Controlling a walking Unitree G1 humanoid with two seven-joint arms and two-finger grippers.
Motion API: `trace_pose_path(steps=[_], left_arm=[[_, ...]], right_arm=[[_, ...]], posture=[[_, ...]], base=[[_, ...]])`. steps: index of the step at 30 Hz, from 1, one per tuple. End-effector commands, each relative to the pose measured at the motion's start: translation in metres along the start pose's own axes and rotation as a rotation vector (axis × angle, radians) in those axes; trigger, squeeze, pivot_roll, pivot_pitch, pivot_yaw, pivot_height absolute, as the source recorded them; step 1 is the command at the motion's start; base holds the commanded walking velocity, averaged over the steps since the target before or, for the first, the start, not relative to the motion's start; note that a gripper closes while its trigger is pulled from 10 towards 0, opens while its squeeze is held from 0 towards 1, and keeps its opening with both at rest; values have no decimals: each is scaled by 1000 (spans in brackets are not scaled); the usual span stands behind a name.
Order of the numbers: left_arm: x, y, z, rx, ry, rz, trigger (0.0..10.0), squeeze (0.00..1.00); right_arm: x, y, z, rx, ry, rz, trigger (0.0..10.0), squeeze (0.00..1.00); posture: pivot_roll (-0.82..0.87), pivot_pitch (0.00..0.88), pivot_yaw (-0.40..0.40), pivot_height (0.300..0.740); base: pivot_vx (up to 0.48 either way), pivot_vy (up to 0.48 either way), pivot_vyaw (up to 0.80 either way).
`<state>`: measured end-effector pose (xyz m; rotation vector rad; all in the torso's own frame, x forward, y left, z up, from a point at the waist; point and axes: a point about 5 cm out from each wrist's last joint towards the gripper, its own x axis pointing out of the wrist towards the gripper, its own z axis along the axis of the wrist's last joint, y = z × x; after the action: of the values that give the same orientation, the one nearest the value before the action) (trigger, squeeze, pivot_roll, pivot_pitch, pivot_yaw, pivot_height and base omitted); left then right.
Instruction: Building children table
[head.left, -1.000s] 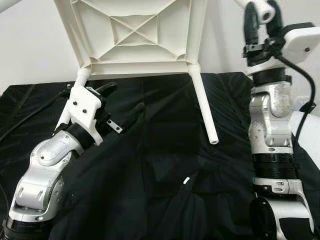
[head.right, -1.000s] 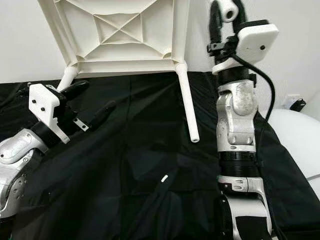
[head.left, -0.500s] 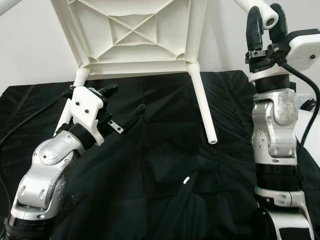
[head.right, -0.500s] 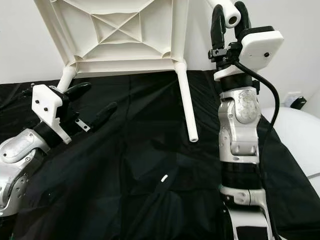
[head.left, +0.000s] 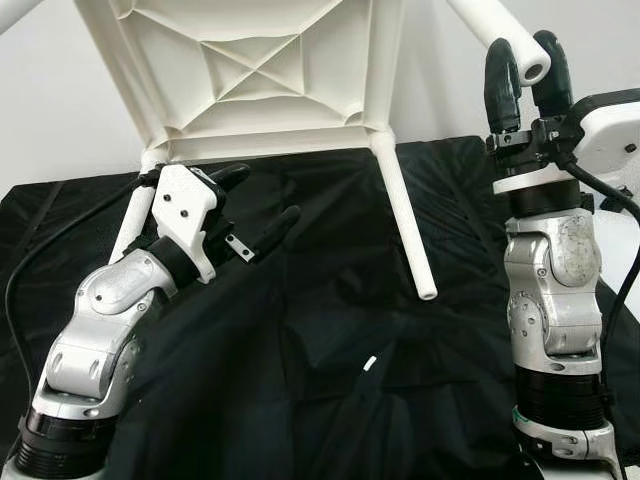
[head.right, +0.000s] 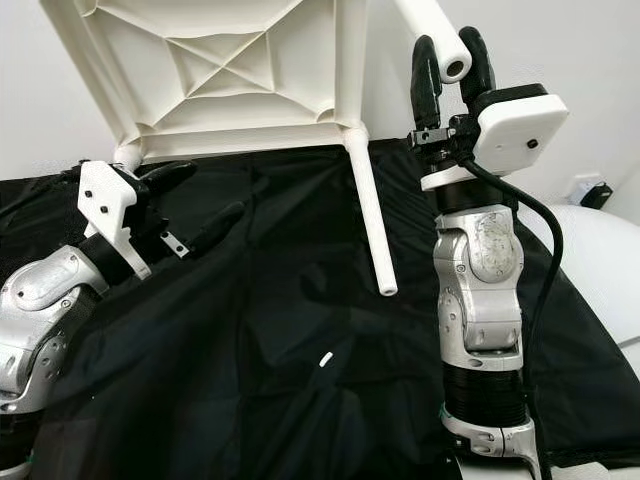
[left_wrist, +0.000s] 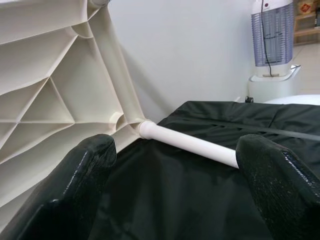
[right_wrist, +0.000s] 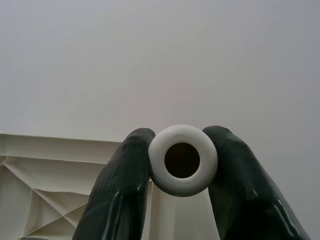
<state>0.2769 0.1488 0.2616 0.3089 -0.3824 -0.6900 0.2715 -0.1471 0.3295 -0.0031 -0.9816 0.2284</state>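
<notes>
White moulded plastic children's table (head.left: 260, 75) is held tilted on its side above the black cloth-covered surface (head.left: 330, 330), ribbed underside facing the camera. Right gripper (head.left: 520, 70) is clamped on the tip of one white tubular table leg (head.right: 437, 35). Left gripper (head.left: 255, 205) is spread wide, nothing held, beside the lower-left white leg (head.left: 135, 215). Judged light, stiff and slippery; best gripped at a leg near its socket. Versus a second ago, the table is tipped further left and the left gripper has shifted slightly at the same height
</notes>
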Motion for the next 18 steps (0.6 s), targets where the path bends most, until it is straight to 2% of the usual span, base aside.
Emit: trace_pose_path(steps=[1, 18], left_arm=[[1, 0, -1, 3, 0, -12, 10000, 0], [3, 2, -5, 7, 6, -13, 10000, 0]], right_arm=[[-5, 12, 0, 66, 16, 61, 0, 0], [-13, 25, 16, 93, 29, 116, 0, 0]], posture=[[-100, 123, 116, 740], [-108, 128, 121, 740]], base=[[0, 0, 0], [0, 0, 0]])
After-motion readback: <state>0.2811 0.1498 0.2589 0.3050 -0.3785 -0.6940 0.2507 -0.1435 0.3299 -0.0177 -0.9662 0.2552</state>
